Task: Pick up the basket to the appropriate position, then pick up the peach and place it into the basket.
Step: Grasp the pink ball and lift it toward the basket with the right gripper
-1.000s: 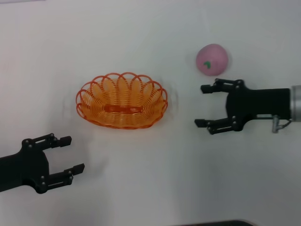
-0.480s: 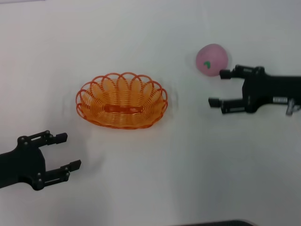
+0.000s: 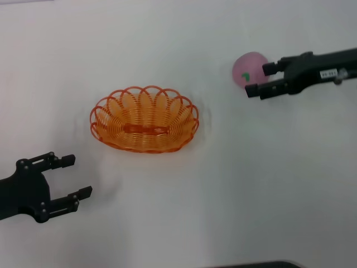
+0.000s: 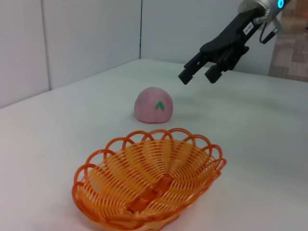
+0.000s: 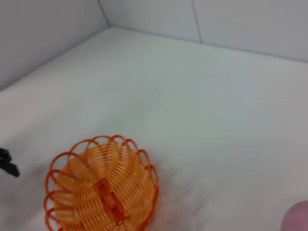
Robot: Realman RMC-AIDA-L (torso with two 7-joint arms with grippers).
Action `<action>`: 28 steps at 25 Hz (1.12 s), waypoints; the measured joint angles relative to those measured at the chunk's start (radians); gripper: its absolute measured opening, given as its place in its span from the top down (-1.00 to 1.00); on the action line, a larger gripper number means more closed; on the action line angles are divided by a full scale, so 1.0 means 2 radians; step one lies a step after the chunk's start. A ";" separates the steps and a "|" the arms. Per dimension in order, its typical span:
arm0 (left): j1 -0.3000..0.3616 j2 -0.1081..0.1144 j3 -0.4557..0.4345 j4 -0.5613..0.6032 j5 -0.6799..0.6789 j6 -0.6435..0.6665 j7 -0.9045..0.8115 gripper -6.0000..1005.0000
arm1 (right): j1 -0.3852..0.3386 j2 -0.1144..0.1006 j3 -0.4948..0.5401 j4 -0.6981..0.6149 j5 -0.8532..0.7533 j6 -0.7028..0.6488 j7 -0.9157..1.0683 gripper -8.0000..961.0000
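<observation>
since a second ago the right gripper [image 3: 262,80] has swung up from mid-table to the peach [image 3: 247,69], fingers apart, raised above it and beside it, not around it. left gripper [image 3: 70,177] has eased back, fingers apart, well short of the basket [image 3: 144,119].

risk: peach is round and loose; a finger clipping it on descent likely rolls it away.

basket is upright, opening up, long axis left-right across the table.
</observation>
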 joint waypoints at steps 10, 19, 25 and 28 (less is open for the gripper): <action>0.003 -0.001 -0.004 -0.002 0.000 0.002 0.012 -0.46 | 0.071 0.005 -0.029 -0.070 -0.132 -0.004 0.156 -0.83; 0.004 -0.001 -0.003 -0.005 0.000 0.002 0.012 -0.46 | 0.098 0.010 -0.076 -0.081 -0.212 0.016 0.219 -0.82; 0.004 -0.002 -0.003 -0.006 0.000 0.003 0.012 -0.46 | 0.098 0.011 -0.084 -0.081 -0.213 0.028 0.217 -0.82; 0.004 -0.002 -0.003 -0.008 0.000 0.003 0.012 -0.46 | 0.096 0.011 -0.094 -0.078 -0.213 0.038 0.216 -0.82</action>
